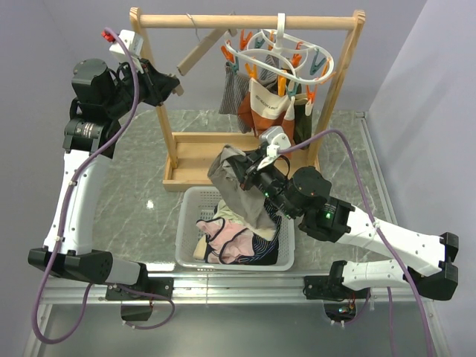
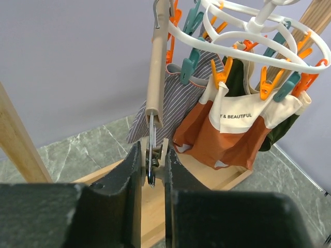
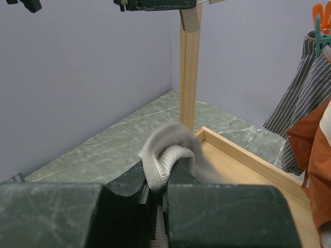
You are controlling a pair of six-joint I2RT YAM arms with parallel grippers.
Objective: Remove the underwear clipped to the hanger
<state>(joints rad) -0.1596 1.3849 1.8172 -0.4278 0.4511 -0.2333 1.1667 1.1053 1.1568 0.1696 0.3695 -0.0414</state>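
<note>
A white plastic peg hanger [image 1: 281,33], made of looped rings, is hooked on the top rail of a wooden rack [image 1: 245,21]. Its hook points up, its rings lie roughly level, and orange and teal clothes-pegs [image 2: 266,82] dangle below. Three soft cloth briefs are clipped to it, each hanging lengthwise straight down: a grey pin-striped brief [image 2: 173,98], a cream and rust-orange brief [image 2: 238,116] with a printed band, and a dark olive brief [image 1: 303,123]. A fourth, the taupe-grey brief [image 1: 236,186], is pinched by its ribbed edge in the right tool [image 3: 156,182] and droops over a white slatted basket [image 1: 186,238] on the marbled bench [image 1: 134,186]. The left tool [image 2: 151,173] is pressed onto the metal clip of a tilted wooden clip hanger [image 2: 156,67].
</note>
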